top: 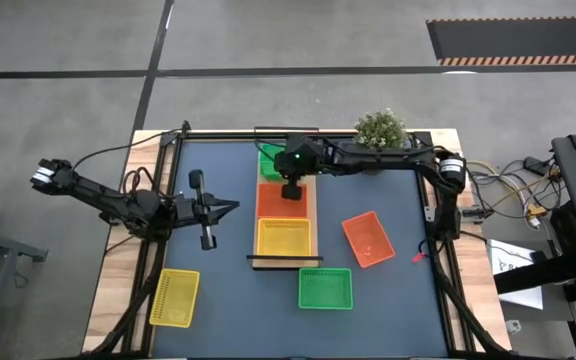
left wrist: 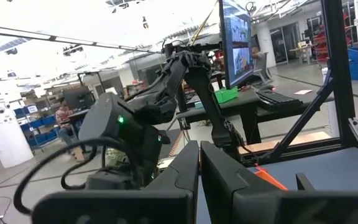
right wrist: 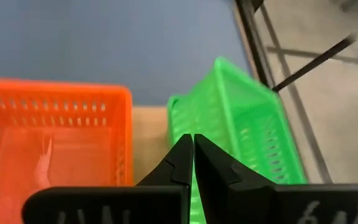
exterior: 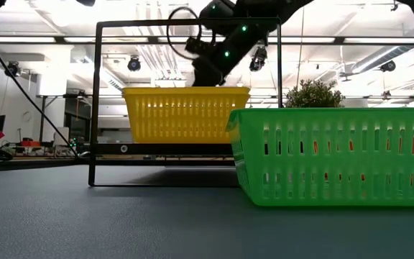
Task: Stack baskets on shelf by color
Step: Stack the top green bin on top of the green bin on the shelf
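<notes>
Above the shelf's (top: 284, 263) orange basket (top: 283, 202) and green basket (top: 270, 158), right gripper (top: 292, 190) is closed on the green basket's rim.

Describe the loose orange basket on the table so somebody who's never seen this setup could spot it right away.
Start at the dark table mat and find the wooden shelf running down its middle, which holds a green, an orange and a yellow basket in a row. Look to the shelf's right: the loose orange basket sits flat on the mat, above the loose green basket. It is lying askew.
</notes>
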Controlling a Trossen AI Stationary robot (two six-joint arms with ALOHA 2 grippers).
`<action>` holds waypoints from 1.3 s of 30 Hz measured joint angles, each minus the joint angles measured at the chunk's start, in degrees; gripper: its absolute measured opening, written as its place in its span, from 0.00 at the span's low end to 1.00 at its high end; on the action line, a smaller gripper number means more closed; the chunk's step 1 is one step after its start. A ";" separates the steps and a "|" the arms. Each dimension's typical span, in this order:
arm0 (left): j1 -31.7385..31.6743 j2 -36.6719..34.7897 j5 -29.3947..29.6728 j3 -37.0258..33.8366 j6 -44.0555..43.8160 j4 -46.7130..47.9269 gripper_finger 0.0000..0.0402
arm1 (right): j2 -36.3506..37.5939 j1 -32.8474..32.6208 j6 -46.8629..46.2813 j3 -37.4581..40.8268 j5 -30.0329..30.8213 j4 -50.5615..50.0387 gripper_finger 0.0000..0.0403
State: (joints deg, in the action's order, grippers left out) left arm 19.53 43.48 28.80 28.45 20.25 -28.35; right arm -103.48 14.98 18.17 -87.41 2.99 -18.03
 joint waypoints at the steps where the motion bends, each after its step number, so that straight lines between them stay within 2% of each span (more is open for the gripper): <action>1: 0.00 0.00 0.00 0.00 0.00 0.01 0.00 | 0.43 -0.04 0.10 -0.27 0.01 0.22 0.02; 17: 0.02 0.00 0.00 0.00 -0.07 0.10 0.00 | 0.03 1.59 0.46 -0.42 1.06 0.31 0.02; 26: 0.02 0.02 0.00 0.02 -0.11 0.10 0.00 | 1.76 2.21 1.69 -3.92 1.58 -3.45 0.02; 30: 0.02 0.23 0.00 0.00 -0.12 0.27 0.00 | 4.99 2.10 -1.27 -4.62 1.77 -13.22 0.02; 39: -0.02 0.31 0.00 -0.09 -0.28 0.23 0.00 | 12.97 0.87 -5.30 -0.40 1.74 -15.79 0.02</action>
State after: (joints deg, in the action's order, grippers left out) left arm 19.51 43.79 28.80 28.36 19.97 -28.12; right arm -90.51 15.86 12.87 -87.81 4.73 -33.83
